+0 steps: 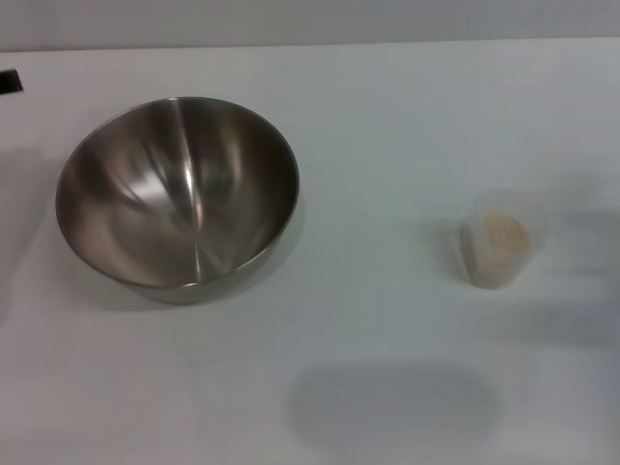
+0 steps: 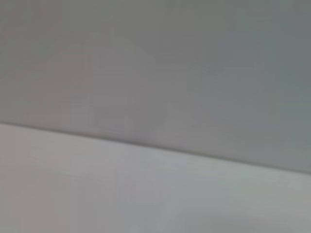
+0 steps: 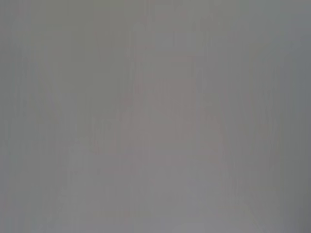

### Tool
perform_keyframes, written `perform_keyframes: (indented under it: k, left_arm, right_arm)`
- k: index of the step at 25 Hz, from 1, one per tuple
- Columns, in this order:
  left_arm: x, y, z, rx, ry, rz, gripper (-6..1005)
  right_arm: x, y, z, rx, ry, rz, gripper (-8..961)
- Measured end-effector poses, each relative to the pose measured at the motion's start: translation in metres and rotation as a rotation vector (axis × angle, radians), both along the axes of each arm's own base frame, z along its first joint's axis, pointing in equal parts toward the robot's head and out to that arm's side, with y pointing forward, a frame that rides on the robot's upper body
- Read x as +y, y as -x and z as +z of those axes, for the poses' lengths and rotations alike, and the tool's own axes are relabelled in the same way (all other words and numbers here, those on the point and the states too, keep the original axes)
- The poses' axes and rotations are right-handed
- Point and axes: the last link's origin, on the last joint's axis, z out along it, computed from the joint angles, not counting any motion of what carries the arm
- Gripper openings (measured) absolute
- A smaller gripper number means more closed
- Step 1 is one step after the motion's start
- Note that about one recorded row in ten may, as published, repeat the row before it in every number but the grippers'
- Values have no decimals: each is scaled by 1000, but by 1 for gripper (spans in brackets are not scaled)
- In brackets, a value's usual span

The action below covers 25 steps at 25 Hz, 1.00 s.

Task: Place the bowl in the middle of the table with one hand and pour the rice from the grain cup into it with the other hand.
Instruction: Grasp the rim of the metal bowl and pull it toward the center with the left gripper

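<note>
In the head view the steel bowl (image 1: 177, 199) stands on the left part of the white table (image 1: 387, 126), empty and upright. The clear grain cup (image 1: 502, 239) stands upright on the right part of the table, with pale rice (image 1: 504, 232) inside it. Bowl and cup are well apart. Of the grippers, only a small black piece of the left one shows, at the far left edge of the head view. The left wrist view shows only a plain surface with one edge line, and the right wrist view shows only a plain grey surface.
A small black piece of the left gripper shows at the far left edge of the table. The table's far edge (image 1: 310, 45) runs along the top. A soft shadow (image 1: 392, 405) lies on the table at the front centre.
</note>
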Motion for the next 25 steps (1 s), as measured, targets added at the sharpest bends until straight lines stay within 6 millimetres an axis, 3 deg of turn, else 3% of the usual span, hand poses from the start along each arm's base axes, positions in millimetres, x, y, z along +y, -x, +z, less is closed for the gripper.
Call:
perform_keyframes:
  k: [8, 25]
  left_arm:
    - [-8, -16, 8, 14, 144, 24, 814]
    - [-10, -15, -5, 21, 290, 70, 813]
  right_arm:
    - [4, 3, 0, 1, 0, 11, 671]
    - [5, 5, 0, 1, -2, 18, 672]
